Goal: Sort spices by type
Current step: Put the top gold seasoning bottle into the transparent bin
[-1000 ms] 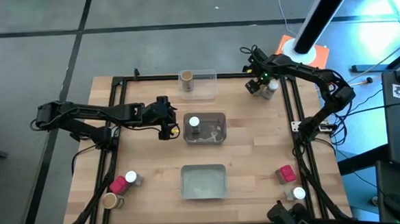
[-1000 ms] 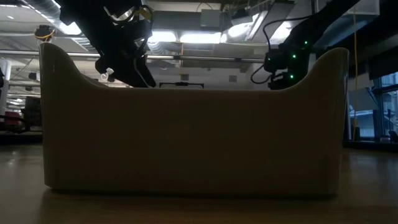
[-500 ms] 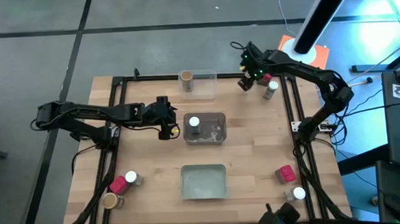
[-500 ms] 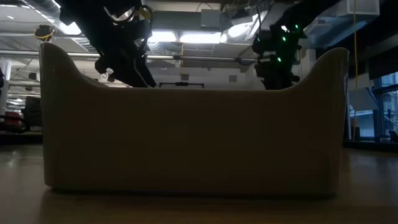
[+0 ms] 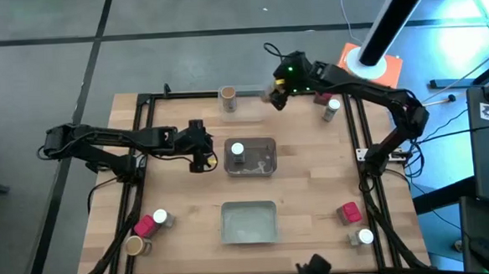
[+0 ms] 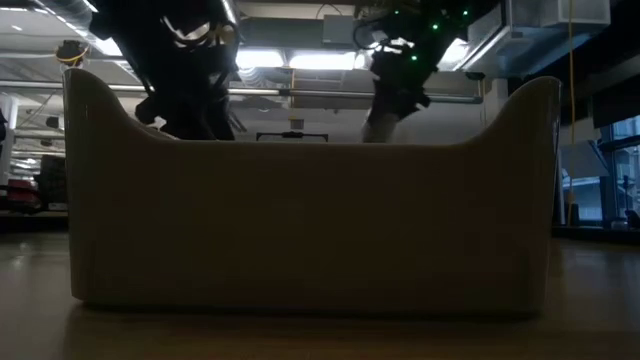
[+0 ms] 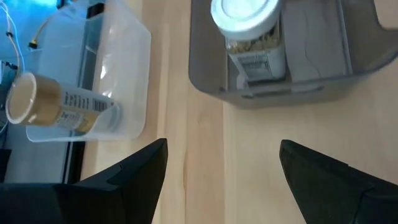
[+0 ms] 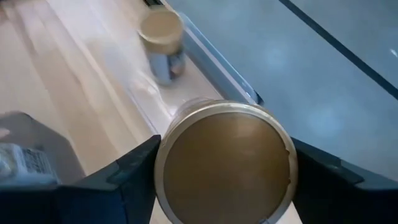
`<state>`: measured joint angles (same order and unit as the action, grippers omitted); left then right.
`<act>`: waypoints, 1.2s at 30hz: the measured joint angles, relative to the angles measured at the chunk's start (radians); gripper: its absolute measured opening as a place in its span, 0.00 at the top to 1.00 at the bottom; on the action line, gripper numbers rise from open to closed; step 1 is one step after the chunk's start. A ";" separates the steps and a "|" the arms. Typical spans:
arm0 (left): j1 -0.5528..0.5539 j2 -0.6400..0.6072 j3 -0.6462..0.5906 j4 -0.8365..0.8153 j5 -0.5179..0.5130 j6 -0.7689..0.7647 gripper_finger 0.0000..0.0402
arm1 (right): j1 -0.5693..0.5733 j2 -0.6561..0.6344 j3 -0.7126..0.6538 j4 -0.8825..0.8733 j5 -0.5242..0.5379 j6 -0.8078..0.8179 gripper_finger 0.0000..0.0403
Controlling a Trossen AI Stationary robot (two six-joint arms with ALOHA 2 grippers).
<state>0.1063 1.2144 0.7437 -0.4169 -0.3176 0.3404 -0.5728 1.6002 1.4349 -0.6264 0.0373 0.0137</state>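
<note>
Right gripper [image 5: 277,94], at twelve o'clock, clamps a tan-topped cylinder [image 8: 226,163] near the clear tray [image 5: 251,103]; releasing early could topple it onto the tray's rim.

Both arms were dark, jointed and slim, with black cables looped along them. The right arm [image 5: 367,84] showed a green light near its end effector [image 5: 278,97].
</note>
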 joint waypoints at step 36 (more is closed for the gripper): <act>0.106 -0.012 0.000 -0.012 0.023 -0.048 0.27 | 0.001 0.466 0.361 -0.099 0.005 -0.095 0.29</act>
<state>0.2123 1.2026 0.7437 -0.4294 -0.2943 0.2920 -0.5718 2.0661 1.7958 -0.7259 0.0424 -0.0811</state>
